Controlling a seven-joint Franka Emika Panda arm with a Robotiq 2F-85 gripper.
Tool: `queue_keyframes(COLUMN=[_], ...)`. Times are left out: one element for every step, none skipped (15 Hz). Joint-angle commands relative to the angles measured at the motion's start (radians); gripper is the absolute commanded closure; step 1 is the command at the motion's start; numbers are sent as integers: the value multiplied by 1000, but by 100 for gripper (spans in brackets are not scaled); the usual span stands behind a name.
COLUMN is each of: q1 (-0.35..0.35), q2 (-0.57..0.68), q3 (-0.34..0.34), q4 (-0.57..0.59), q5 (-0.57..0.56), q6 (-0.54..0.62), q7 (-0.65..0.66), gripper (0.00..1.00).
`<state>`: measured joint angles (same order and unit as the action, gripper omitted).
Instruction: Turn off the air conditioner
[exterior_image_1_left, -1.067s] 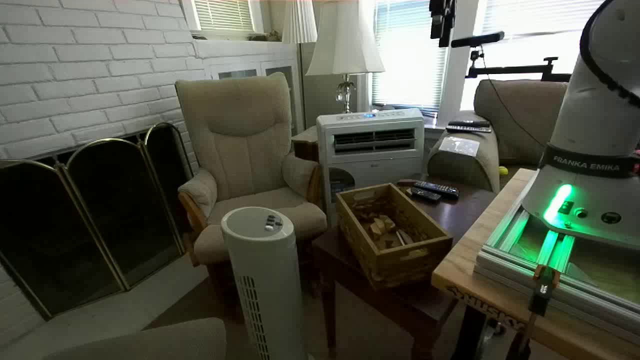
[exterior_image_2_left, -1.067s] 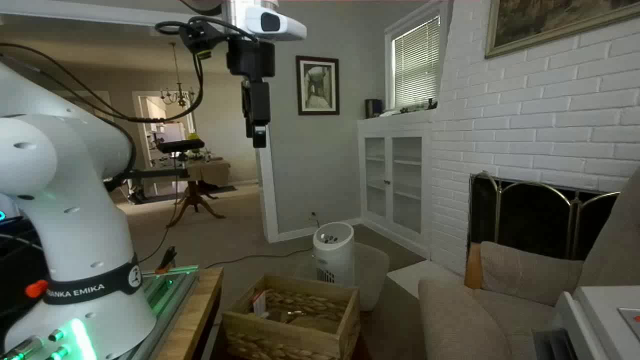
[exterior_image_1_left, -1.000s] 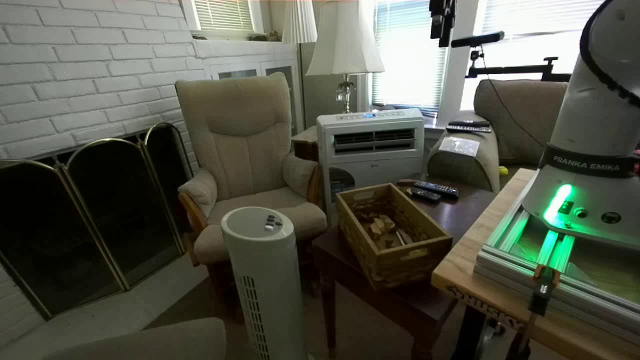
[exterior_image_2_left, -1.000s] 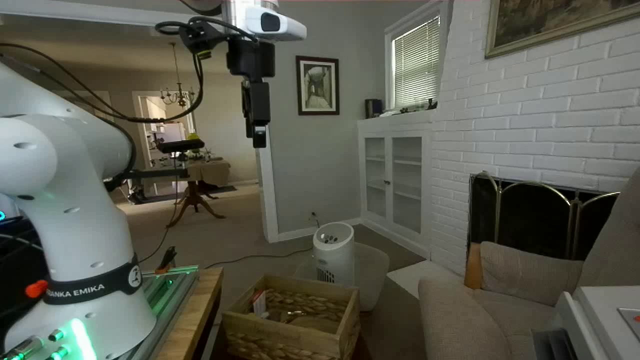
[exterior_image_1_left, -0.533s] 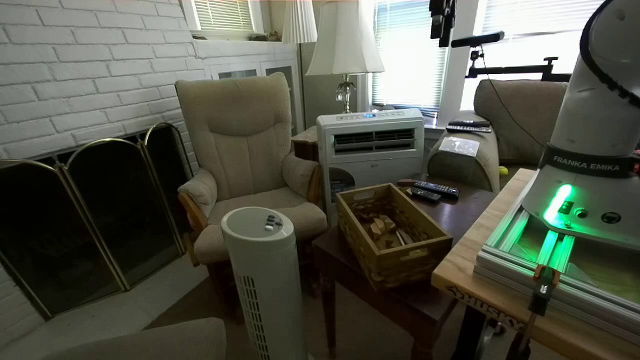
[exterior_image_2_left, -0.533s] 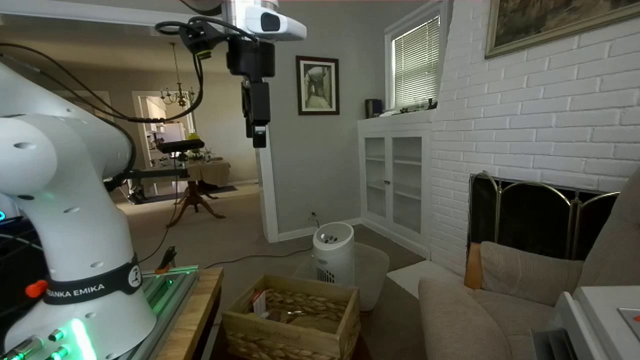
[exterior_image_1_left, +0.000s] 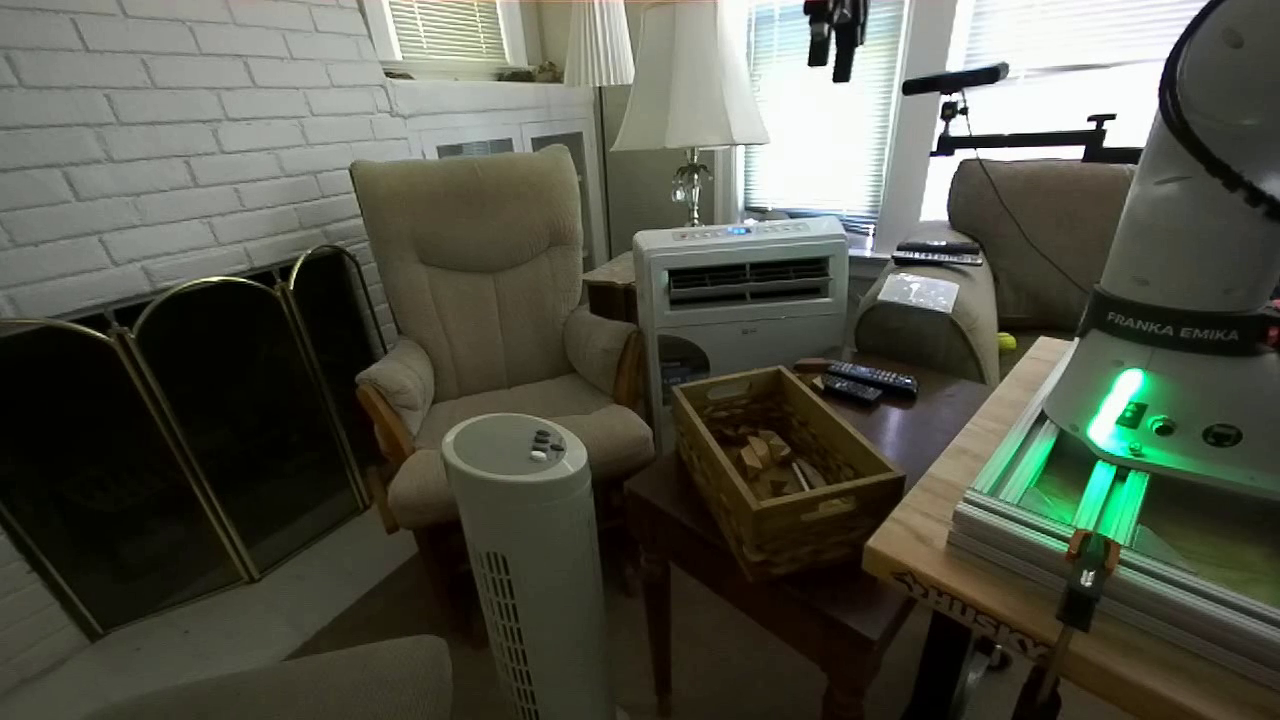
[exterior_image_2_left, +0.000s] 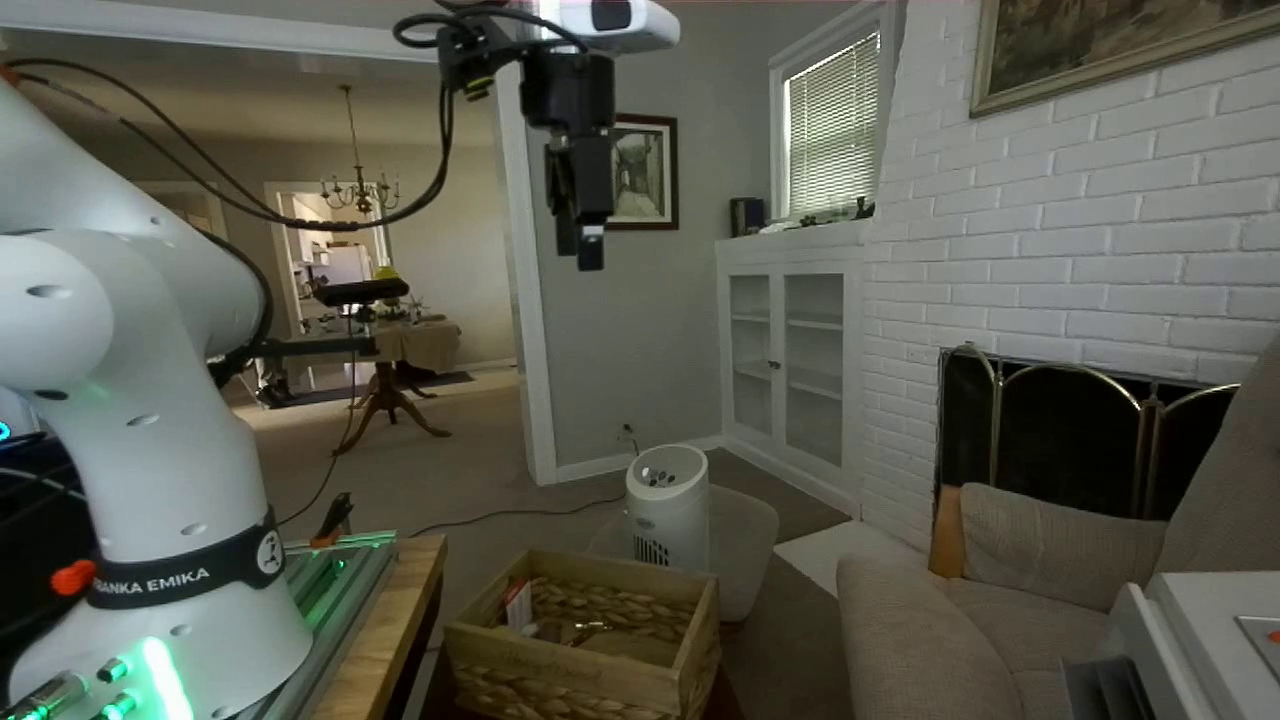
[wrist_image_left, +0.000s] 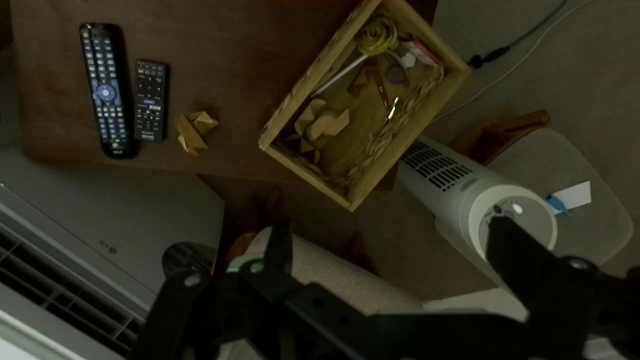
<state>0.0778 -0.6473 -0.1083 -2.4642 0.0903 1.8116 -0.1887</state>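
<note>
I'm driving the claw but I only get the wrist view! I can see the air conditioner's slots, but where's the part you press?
Observer: Up on top. In an exterior view, the air conditioner has a control panel along its top, though the labels are too small to read.

Kid: Is it switched on?

Observer: Probably. A small display on that panel is glowing blue.

Kid: Is there anything tall near it that my claw could bump?

Observer: Maybe. In an exterior view, a white-shaded lamp rises behind it, so I'd come in slowly from the front.
</note>
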Motion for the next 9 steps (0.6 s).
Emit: queue_keyframes(q1=[-9,-13,-1,-26,-10,-43,-50,-58,-67], q2=[242,294,346,393,441,487,531,570,608], q3=[-4,-1,-12,6,-12,13,15,19,22], q4=[227,284,342,392,450,502,553,599,646], q5=[79,96,101,131,136,157,165,173,177], q6=[-3,-10,-8,-2,-4,5,7,18,26], q7=[36,52,96,114,167,205,251,295,343], gripper=[0,0,0,0,0,0,0,0,0])
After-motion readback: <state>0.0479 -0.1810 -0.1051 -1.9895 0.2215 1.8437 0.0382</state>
